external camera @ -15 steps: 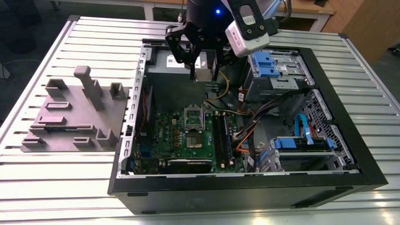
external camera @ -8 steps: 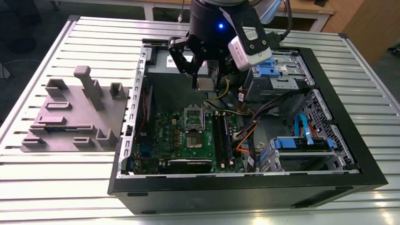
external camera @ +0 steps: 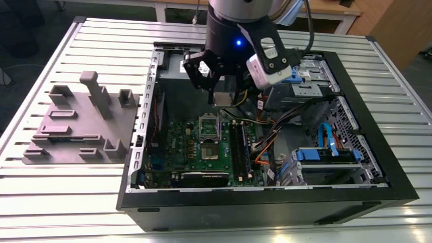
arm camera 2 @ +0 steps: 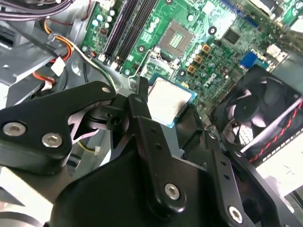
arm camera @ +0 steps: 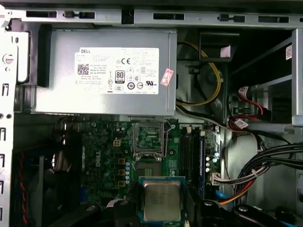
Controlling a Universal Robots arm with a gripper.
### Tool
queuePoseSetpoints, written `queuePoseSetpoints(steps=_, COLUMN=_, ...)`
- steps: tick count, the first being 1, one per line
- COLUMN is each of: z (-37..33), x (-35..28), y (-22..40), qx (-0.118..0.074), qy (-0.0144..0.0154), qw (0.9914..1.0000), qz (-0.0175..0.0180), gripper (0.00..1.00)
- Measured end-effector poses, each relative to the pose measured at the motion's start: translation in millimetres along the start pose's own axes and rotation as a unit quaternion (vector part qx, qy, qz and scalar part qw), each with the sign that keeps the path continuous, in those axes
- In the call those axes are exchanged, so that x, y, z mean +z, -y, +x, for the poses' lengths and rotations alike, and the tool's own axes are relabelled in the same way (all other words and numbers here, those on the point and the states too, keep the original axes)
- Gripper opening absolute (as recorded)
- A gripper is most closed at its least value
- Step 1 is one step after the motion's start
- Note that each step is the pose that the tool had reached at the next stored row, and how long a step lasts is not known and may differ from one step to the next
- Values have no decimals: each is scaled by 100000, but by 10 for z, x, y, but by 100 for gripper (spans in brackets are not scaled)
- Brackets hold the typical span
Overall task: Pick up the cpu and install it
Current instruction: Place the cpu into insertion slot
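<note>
The cpu (external camera: 221,98), a small square chip with a silver top on a green-edged base, hangs between the black fingers of my gripper (external camera: 221,100), which is shut on it. It is held above the green motherboard (external camera: 196,147) inside the open computer case (external camera: 378,152). Both wrist views show the cpu (arm camera 2: 168,101) (arm camera: 162,199) level and gripped on two opposite edges. The socket (arm camera: 150,166) lies just beyond the chip, with its metal bracket (arm camera: 148,136) raised. In the exterior view the socket (external camera: 210,152) sits below and nearer than the gripper.
A grey power-supply box (arm camera: 104,71) fills the case's far end. Black memory sticks (external camera: 238,144) and bundled cables (external camera: 270,142) run beside the socket. A fan (arm camera 2: 258,116) and blue drive bays (external camera: 327,154) are in the case. A grey fixture (external camera: 81,124) stands on the slatted table.
</note>
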State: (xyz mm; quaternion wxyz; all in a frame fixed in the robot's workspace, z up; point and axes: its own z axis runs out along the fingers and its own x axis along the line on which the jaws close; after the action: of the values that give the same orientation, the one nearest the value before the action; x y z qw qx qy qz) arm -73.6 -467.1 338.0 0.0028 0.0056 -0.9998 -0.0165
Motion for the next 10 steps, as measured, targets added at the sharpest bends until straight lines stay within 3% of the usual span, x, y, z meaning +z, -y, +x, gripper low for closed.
queuePoseSetpoints(steps=10, z=-1, x=183, y=32, qx=-12, qy=1, qw=100000, qz=-6, gripper=47)
